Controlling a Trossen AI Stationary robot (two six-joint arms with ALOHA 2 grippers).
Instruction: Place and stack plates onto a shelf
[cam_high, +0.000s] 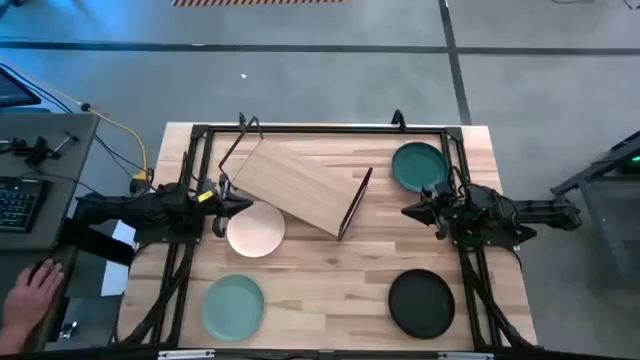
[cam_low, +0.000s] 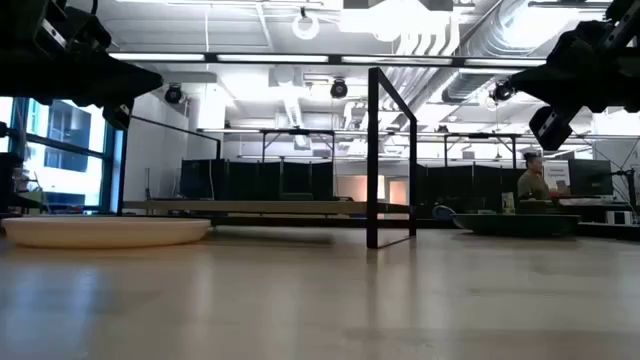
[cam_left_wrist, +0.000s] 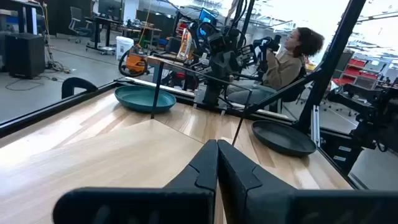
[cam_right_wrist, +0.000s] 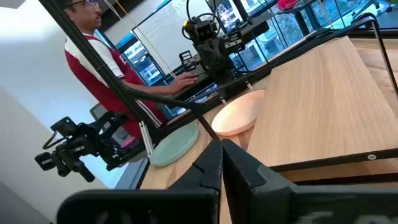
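— At the table's left edge, what do you see?

— A person's hand (cam_high: 30, 292) rests beside the table, near a keyboard (cam_high: 14, 203). Just inward, the left gripper (cam_high: 222, 198) hangs above the tabletop (cam_high: 330, 290), its fingers (cam_left_wrist: 233, 171) pressed together and holding nothing. The pale pink-cream plate (cam_high: 256, 229) lies right beside it, flat on the wood, and the mint green plate (cam_high: 234, 305) sits nearer the front edge, apart from the pink one.

— And in the middle?

— The shelf (cam_high: 298, 186) rests on the table, turned at an angle, its pale board bare. One black frame end (cam_high: 357, 203) faces the right side; the other (cam_high: 232, 150) faces the back left corner. The pink plate's rim lies close to the board's near-left corner; whether they touch, I cannot tell.

— The right side?

— The dark teal plate (cam_high: 420, 165) lies at the back right, the black plate (cam_high: 421, 302) at the front right, well apart. Between them the right gripper (cam_high: 415, 211) is raised, pointing toward the shelf, fingers (cam_right_wrist: 208, 165) closed on nothing.

— Anyone else around?

— A person (cam_right_wrist: 106, 81) stands beyond the left side, and another (cam_left_wrist: 289, 59) sits beyond the right.
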